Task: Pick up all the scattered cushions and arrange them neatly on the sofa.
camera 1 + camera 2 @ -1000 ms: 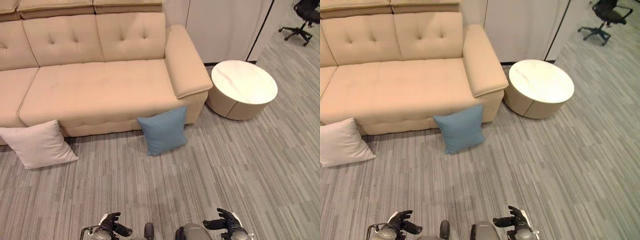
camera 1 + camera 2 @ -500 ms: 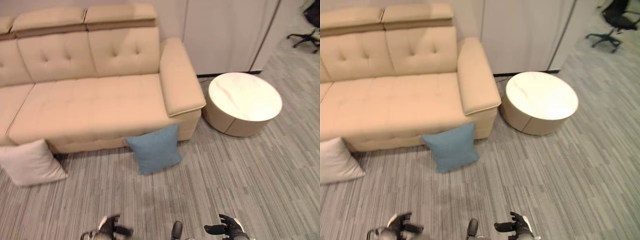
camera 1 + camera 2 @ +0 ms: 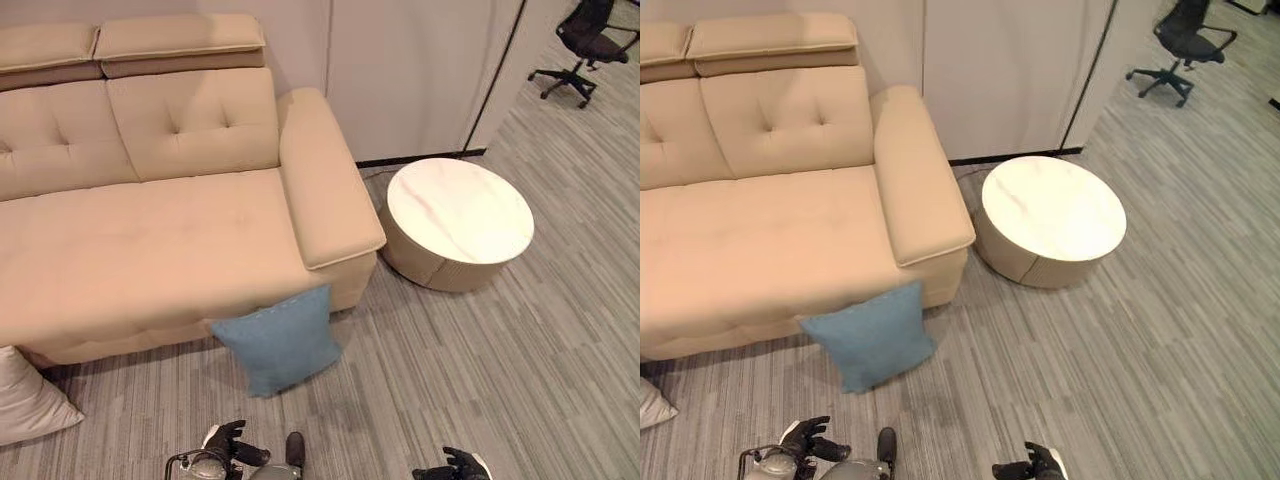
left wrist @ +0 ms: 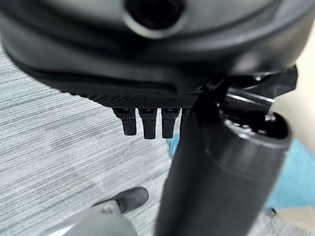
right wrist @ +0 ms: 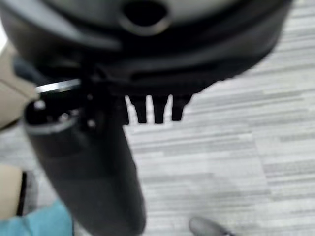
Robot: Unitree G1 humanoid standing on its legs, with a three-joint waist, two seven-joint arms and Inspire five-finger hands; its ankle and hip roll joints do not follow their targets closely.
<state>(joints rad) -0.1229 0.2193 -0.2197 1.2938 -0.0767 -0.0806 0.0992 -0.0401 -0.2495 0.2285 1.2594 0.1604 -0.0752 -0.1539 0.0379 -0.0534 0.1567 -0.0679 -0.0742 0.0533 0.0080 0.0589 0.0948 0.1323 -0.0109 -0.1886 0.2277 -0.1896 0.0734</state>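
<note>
The blue cushion (image 3: 280, 340) leans against the front of the beige sofa (image 3: 150, 240) just below its right armrest, lower centre of the left eye view, with its lower edge on the grey striped floor (image 3: 470, 380). A white cushion (image 3: 25, 405) lies on the floor at the lower left edge, only its corner showing. Over the last second the whole picture has shifted: the sofa and both cushions have slid toward the left and lower part of the frame and the white cushion is now largely cut off, which is the camera turning and closing in, not the cushions moving. I take it the robot is squaring up to the blue cushion first; neither cushion has been lifted yet and the sofa seat is bare. The left hand (image 3: 228, 445) sits at the bottom edge just below the blue cushion, and the right hand (image 3: 455, 467) at the lower right; both hang with relaxed, loosely spread fingers, holding nothing. The round white table (image 3: 458, 215) stands just right of the armrest, near but apart from the cushion. An office chair (image 3: 585, 40) is at the upper right, well apart. Open floor lies between hands and cushion.
</note>
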